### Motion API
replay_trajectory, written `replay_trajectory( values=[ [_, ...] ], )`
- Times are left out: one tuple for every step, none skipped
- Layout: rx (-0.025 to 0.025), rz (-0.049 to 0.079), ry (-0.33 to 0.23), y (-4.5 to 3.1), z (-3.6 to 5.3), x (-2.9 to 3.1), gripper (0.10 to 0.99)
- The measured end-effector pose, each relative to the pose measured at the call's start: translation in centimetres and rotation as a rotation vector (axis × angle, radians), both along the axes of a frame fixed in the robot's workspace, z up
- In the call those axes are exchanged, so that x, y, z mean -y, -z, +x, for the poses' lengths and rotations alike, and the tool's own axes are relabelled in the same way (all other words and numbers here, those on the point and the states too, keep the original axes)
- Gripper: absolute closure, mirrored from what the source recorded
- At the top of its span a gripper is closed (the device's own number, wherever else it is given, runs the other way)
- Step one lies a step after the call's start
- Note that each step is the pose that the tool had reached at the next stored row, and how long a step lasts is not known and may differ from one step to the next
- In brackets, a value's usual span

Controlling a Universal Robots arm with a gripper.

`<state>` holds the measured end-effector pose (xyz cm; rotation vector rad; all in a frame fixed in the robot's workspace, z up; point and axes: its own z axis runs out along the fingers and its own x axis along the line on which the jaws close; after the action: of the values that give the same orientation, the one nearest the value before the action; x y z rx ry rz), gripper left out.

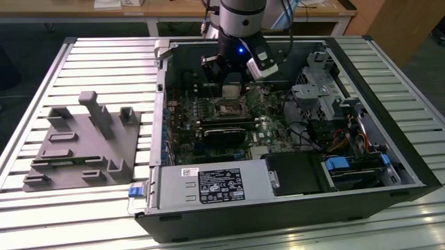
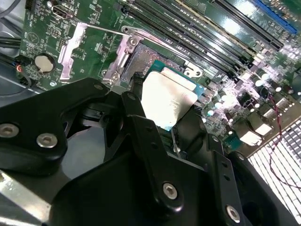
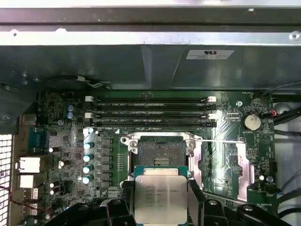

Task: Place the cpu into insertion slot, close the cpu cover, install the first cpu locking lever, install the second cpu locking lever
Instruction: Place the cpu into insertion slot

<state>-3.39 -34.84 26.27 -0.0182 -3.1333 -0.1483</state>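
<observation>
- Exterior view: the robot arm (image 1: pixel 240 21) reaches straight down from above into an open computer case (image 1: pixel 292 208) that lies on its side on a slatted desk (image 1: pixel 104 62).
- The wrist points downward, with the gripper (image 1: pixel 233 87) low inside the case, just over the green motherboard (image 1: pixel 264 130).
- A grey moulded fixture (image 1: pixel 80 151) sits on the desk, well apart from the case, toward the exterior view's left.
- In both wrist views the gripper (image 3: pixel 161 209) (image 2: pixel 164 110) has its two black fingers (image 3: pixel 196 202) (image 2: pixel 133 101) clamped on opposite edges of the cpu (image 3: pixel 161 200) (image 2: pixel 167 99).
- The cpu is a flat square chip with its pale metal top facing the first wrist view's camera. It is held in the air near the insertion slot (image 3: pixel 160 153) (image 2: pixel 141 56) (image 1: pixel 227 109), not seated in it.
- The insertion slot is uncovered and its dark contact bed is exposed.
- The cpu cover (image 3: pixel 241 162) (image 2: pixel 70 49), a silvery frame with a cut-out centre, is swung open and lies just beside the slot.
- Long black memory slots (image 3: pixel 150 110) run along the board on another side of the slot.
</observation>
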Motion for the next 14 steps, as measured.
replay_trajectory(
  values=[
    [0.0000, 0.000, -0.001, 0.17, 0.00, -0.08, 0.549],
    [-0.0001, 0.000, -0.002, 0.34, 0.00, -0.17, 0.549],
    [-0.0001, 0.000, -0.003, 0.51, 0.00, -0.26, 0.549],
    [0.0000, 0.000, -0.003, 0.68, 0.00, -0.35, 0.549],
    [0.0000, 0.000, -0.004, 0.85, 0.00, -0.41, 0.549],
    [0.0000, 0.000, -0.005, 1.03, 0.01, -0.45, 0.549],
    [0.0000, 0.000, -0.006, 1.21, 0.01, -0.47, 0.549],
    [0.0000, 0.000, -0.007, 1.39, 0.01, -0.50, 0.549],
    [0.0000, 0.000, -0.008, 1.58, 0.00, -0.52, 0.549],
    [0.0000, 0.000, -0.009, 1.76, 0.01, -0.53, 0.549],
    [0.0000, 0.000, -0.010, 1.94, 0.01, -0.55, 0.549],
    [0.0000, 0.000, -0.010, 2.12, 0.01, -0.56, 0.549],
    [0.0000, 0.000, -0.011, 2.29, 0.01, -0.57, 0.549],
    [-0.0002, 0.000, -0.011, 2.43, 0.00, -0.57, 0.549]
  ],
)
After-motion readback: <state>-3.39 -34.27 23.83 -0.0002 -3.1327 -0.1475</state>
